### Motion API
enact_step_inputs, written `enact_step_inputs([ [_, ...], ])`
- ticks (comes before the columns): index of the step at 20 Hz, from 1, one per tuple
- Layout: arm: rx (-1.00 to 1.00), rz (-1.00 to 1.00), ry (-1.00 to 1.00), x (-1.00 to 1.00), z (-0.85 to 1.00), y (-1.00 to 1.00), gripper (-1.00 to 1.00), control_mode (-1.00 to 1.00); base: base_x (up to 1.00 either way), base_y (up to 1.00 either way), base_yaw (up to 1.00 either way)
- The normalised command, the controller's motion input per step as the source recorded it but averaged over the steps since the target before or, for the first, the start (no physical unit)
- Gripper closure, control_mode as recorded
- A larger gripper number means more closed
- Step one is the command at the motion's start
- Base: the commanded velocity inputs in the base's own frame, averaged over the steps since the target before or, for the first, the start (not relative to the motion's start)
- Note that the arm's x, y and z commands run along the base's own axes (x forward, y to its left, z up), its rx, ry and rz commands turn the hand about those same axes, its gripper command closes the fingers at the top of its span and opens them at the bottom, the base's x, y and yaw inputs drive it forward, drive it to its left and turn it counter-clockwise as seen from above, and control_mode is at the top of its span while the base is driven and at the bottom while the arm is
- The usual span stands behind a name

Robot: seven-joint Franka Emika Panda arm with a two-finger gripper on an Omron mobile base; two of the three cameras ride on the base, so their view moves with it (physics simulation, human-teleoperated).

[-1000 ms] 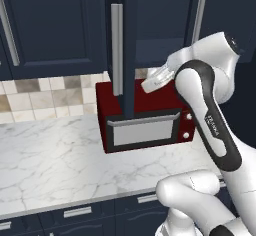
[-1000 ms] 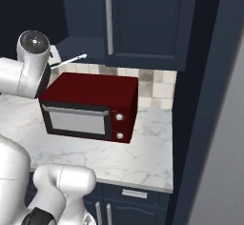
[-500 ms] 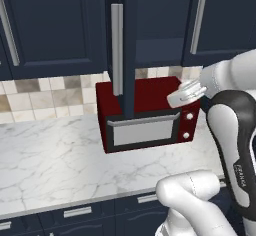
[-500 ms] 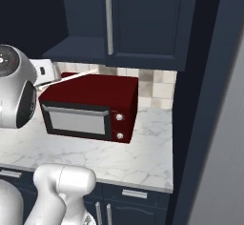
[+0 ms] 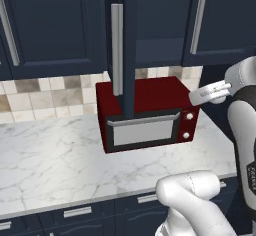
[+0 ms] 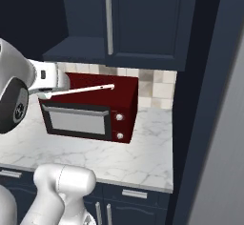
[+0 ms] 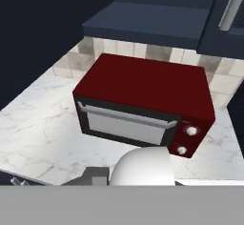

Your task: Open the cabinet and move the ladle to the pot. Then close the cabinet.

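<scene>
Swung right since earlier, the gripper (image 6: 47,93) is clamped on the ladle (image 6: 88,89); its bowl is visible, handle crossing the red microwave (image 6: 95,109).

Glossy white rounded arm (image 5: 192,200) with dark grey joints.

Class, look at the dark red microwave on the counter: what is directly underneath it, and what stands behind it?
The microwave sits on the white marble counter. Behind it is a beige tiled backsplash. The strip of wall and counter directly behind and beneath its body is covered.
</scene>
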Motion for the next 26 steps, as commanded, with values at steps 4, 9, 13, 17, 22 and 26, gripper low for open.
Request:
enact_step_inputs([
  [4, 0.00, -0.15, 0.14, -0.43, 0.00, 0.00, 1.00, -1.00, 0.00, 0.00, 0.00],
  [9, 0.00, -0.06, 0.03, -0.23, 0.00, 0.00, 1.00, 1.00, -0.20, 0.00, -0.03],
  [13, 0.00, 0.00, 0.00, 0.00, 0.00, 0.00, 1.00, 1.00, -1.00, -0.01, -0.19],
  [17, 0.00, 0.00, 0.00, 0.00, 0.00, 0.00, 1.00, 1.00, -1.00, 0.00, -0.07],
  [22, 0.00, 0.00, 0.00, 0.00, 0.00, 0.00, 1.00, 1.00, -0.54, 0.04, 0.22],
  [26, 0.00, 0.00, 0.00, 0.00, 0.00, 0.00, 1.00, 1.00, 0.00, 0.00, 0.98],
])
